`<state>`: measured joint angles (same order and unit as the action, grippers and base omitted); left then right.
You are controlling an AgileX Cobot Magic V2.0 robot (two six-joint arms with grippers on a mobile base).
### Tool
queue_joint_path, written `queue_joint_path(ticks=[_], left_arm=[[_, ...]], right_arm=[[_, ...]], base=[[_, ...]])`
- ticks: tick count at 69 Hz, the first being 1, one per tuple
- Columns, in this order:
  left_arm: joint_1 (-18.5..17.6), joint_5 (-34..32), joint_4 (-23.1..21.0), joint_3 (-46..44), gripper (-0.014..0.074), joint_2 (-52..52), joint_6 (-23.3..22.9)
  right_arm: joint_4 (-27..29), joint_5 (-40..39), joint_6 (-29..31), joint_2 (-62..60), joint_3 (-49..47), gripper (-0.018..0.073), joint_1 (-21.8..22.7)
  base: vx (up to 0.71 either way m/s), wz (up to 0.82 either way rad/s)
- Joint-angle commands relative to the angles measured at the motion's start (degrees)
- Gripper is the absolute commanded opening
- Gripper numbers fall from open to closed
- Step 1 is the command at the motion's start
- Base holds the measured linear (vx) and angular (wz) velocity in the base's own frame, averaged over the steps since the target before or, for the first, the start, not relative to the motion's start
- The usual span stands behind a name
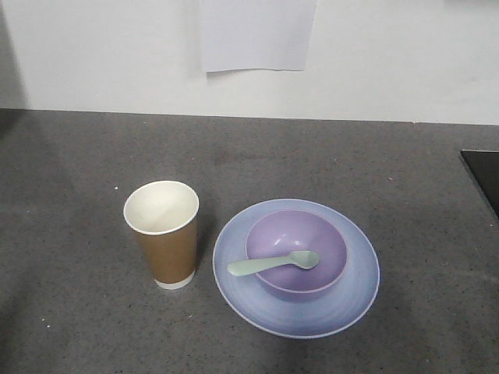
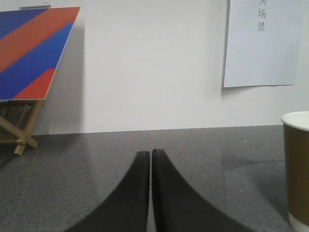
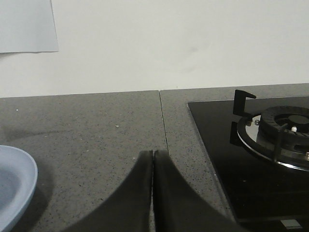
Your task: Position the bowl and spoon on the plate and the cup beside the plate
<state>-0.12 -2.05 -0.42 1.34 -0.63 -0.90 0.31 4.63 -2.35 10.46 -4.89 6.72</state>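
Plate (image 1: 296,312) sits at lower centre of the front view on the grey desk (image 1: 78,156), with the bowl (image 1: 296,253) on it. The spoon (image 1: 273,264) lies in the bowl, its handle over the left rim. The cup (image 1: 162,234) stands upright just left of the plate, apparently not touching. Left tool (image 2: 150,153) and right tool (image 3: 153,153) each show fingers pressed together, empty, low in their wrist views. A gas burner (image 3: 280,130) sits at right.

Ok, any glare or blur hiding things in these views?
Front view: soft, even light, brown paper cup and lavender plastic bowl readable. Left wrist: sharp, no glare. Right wrist: mild reflections on the black glass hob, nothing hidden.
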Motion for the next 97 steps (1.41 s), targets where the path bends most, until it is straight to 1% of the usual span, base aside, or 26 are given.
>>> queue_joint_path(ticks=[1, 13, 14, 31, 42, 51, 97], left_arm=[[0.12, -4.43, -0.48, -1.03, -0.0006, -0.79, 0.00], [0.12, -4.43, -0.48, -1.03, -0.0006, -0.79, 0.00], [0.12, -4.43, -0.48, -1.03, -0.0006, -0.79, 0.00], [0.12, -4.43, -0.48, -1.03, -0.0006, -0.79, 0.00], [0.12, -4.43, -0.48, -1.03, -0.0006, -0.79, 0.00], [0.12, -4.43, -0.48, -1.03, -0.0006, -0.79, 0.00], [0.12, -4.43, -0.48, -1.03, -0.0006, -0.79, 0.00]], right_arm=[[-1.64, -6.82, -0.58, -3.40, 1.77, -0.0011, 0.35], [-1.84, -8.07, -1.30, -11.30, 7.12, -0.0011, 0.35], [-1.92, -7.13, -1.57, -11.81, 7.12, -0.0011, 0.35], [-6.36, -7.03, -5.45, -11.66, 7.05, -0.0011, -0.61], [-6.36, -7.00, -5.57, -11.66, 7.05, -0.0011, -2.52], [-5.63, -7.00, -5.57, -11.66, 7.05, -0.0011, -2.51], [-5.63, -6.95, -5.61, -11.66, 7.05, -0.0011, -2.51]], base=[[0.00, 0.00], [0.00, 0.00], [0.00, 0.00], [0.00, 0.00], [0.00, 0.00], [0.00, 0.00], [0.00, 0.00]])
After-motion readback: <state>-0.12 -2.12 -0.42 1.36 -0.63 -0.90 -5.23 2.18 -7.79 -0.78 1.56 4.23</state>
